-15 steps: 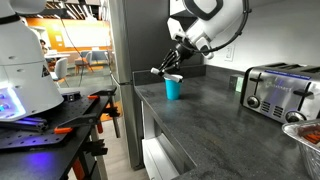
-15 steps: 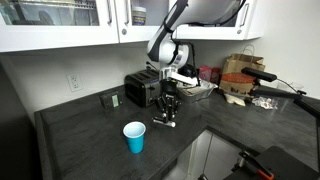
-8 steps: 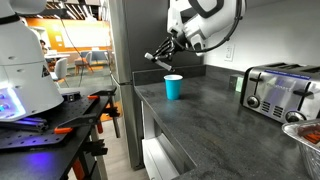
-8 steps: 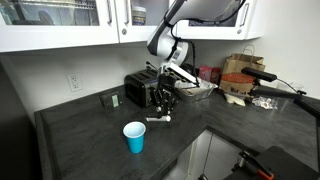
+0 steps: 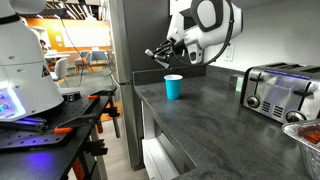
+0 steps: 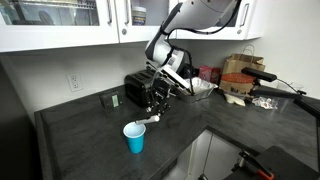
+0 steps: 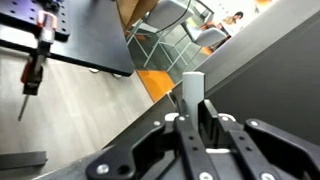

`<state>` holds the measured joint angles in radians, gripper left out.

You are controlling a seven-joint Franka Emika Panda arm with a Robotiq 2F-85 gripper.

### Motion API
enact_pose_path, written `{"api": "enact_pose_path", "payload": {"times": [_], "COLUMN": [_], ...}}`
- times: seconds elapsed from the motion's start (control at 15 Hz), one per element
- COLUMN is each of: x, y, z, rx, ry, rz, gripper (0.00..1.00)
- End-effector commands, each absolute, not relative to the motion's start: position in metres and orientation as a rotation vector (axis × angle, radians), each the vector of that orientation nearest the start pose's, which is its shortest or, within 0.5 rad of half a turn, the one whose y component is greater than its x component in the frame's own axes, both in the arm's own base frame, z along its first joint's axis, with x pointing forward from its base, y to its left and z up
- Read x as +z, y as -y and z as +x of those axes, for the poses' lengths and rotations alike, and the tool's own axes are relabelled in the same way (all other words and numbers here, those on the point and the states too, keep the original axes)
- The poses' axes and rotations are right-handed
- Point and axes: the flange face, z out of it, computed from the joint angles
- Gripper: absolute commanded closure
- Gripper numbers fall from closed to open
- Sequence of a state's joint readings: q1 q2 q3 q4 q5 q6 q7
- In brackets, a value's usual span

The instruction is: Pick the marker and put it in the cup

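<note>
In an exterior view, a chrome toaster (image 5: 278, 90) stood well apart from the turquoise cup (image 5: 173, 87) on the dark stone counter (image 5: 210, 130). The white arm (image 5: 200, 22) reached down at a tilt. In an exterior view, the marker (image 6: 149, 120) hung near the cup's rim. In the wrist view, the gripper (image 7: 193, 112) was clamped on the smooth white stick.

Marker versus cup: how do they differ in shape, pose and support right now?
The marker is a thin white stick; the cup is a round turquoise vessel. The marker is in the air, clamped in the gripper; the cup stands on the dark counter. The marker lies near level; the cup is upright. Both show white: the cup's inside is white.
</note>
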<state>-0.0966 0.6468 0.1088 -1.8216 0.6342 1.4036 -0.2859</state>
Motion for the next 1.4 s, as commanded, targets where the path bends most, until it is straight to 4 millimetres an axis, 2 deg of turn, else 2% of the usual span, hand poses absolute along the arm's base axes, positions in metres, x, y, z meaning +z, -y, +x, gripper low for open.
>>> {"api": "enact_pose_path", "payload": {"times": [0.0, 0.47, 1.0, 1.33], "x": [0.162, 0.142, 0.111, 0.099], "y": [-0.085, -0.09, -0.092, -0.099], "z": [0.549, 0.571, 0.581, 0.591], "rx": [1.123, 1.182, 1.257, 1.283], "ry": [-0.064, -0.252, -0.428, -0.621], "rz": [-2.045, -2.055, -2.008, -1.944], "gripper": [0.95, 0.95, 0.95, 0.95]}}
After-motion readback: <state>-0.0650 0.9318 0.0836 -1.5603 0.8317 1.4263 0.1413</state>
